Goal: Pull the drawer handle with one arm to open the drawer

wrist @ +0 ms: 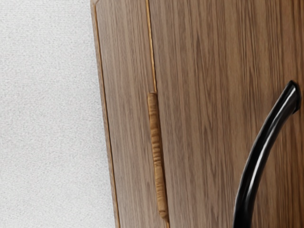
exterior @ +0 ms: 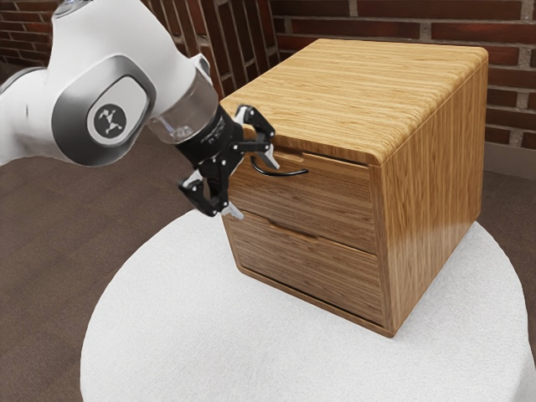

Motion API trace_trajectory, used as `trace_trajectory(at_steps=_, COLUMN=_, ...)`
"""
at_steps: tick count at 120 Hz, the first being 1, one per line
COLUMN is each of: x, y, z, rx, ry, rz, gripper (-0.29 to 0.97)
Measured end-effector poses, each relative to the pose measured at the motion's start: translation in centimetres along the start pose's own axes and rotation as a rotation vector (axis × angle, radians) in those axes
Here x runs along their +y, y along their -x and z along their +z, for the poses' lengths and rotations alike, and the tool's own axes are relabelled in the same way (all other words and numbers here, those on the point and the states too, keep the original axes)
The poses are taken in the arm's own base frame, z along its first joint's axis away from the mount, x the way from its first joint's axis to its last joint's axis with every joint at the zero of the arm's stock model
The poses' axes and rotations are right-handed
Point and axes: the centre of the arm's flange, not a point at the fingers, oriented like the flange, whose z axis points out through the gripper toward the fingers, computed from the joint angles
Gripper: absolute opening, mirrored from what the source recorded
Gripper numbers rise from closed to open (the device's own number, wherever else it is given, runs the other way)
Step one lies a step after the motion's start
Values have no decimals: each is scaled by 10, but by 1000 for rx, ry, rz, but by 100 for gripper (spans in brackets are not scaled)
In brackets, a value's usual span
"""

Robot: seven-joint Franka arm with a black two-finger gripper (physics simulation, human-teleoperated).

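White textured surface (exterior: 167, 335) fills the foreground, and on it stands a wooden cabinet (exterior: 402, 109) with two drawers stacked in its front. The task's thing, a thin black curved handle (exterior: 289, 174), sits on the upper drawer (exterior: 327, 201) just under the cabinet's top edge. That drawer looks flush with the front, so it appears closed.

The hand (exterior: 249, 186) is at the end of the handle towards the exterior view's left, with its fingers spread wide, one above and one below the level of the bar. The upper fingertip overlaps the handle's end. I cannot tell whether the bar actually lies between the fingers or just beyond them. From the wrist camera the handle curves past close by, with the wood of the drawer front behind it.

The step in hand looks like the final approach and alignment, with no grasp made. The next move probably calls for easing the hand forward and a little along the bar, so both fingers bracket it. It should then close firmly and pull straight out, square to the drawer front, so the drawer slides rather than binds.
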Motion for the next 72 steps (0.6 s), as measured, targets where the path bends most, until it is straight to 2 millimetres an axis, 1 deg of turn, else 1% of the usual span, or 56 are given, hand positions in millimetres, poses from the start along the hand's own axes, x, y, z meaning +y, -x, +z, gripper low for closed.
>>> trace_trajectory(at_steps=20, x=0, y=0, z=3, rx=0, ry=1, rz=-18, gripper=60)
trace_trajectory(at_steps=34, x=0, y=-1, z=2, rx=1, ry=3, rz=-28, gripper=52)
trace_trajectory(at_steps=44, x=0, y=0, z=1, rx=1, ry=5, rz=-34, gripper=42)
trace_trajectory(at_steps=63, x=-2, y=2, z=-4, rx=2, ry=6, rz=-47, gripper=15)
trace_trajectory(at_steps=72, x=-2, y=2, z=-3, rx=3, ry=-1, rz=-51, gripper=6)
